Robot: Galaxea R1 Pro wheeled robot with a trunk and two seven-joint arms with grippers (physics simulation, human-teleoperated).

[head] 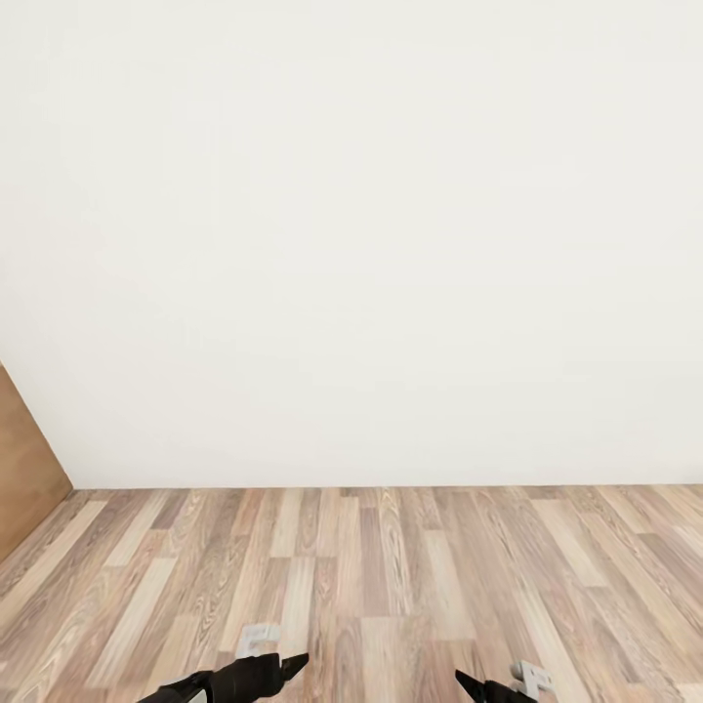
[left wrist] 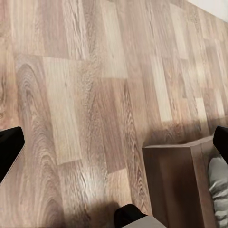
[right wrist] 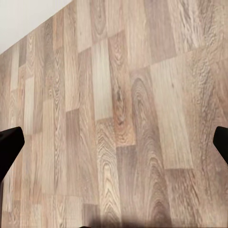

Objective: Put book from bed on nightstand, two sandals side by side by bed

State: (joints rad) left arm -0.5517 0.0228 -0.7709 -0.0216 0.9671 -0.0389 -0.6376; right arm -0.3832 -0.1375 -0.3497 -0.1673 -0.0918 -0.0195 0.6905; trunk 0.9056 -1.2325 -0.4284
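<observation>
I face a bare white wall [head: 351, 244] over the brown wood-plank floor [head: 371, 566] of the bedroom. My left gripper [head: 293, 667] and right gripper [head: 467, 682] hang low at the lower edge of the head view. In the left wrist view the left gripper [left wrist: 114, 147] is open with only floor between its fingertips [left wrist: 9, 148]. A corner of the bed's brown wooden frame [left wrist: 175, 183] with off-white mattress [left wrist: 219, 187] lies beside it. The right gripper [right wrist: 114, 147] is open over bare planks. The book, sandals and nightstands are out of view.
A plain brown door [head: 24, 469] stands at the far left against the wall. A dark rounded part of my own body [left wrist: 130, 216] shows in the left wrist view, near the bed frame. The wall's foot [right wrist: 28, 19] appears in the right wrist view.
</observation>
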